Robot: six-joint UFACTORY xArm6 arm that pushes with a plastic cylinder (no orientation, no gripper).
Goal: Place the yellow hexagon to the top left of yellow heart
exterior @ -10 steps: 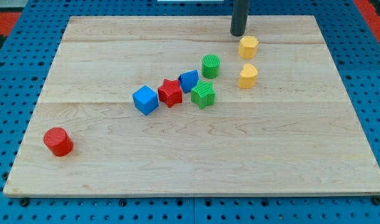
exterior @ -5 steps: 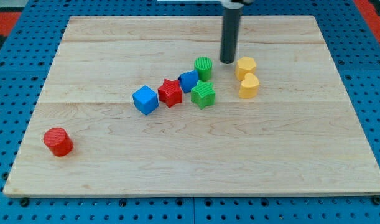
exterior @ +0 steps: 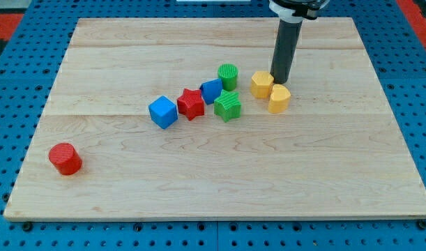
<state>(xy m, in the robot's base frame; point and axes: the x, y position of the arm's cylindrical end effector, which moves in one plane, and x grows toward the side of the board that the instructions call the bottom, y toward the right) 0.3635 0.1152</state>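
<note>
- Red cylinder, blue cube, red star: well apart, clear of the push.
- Yellow hexagon: touching yellow heart, up-left as required.
- My tip: seemingly touching hexagon's right; no pincer, nothing held.

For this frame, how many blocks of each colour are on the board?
Yellow: 2, yellow hexagon, yellow heart
Green: 2, green cylinder, green star
Blue: 2, blue cube, blue block
Red: 2, red star, red cylinder
Total: 8
</note>
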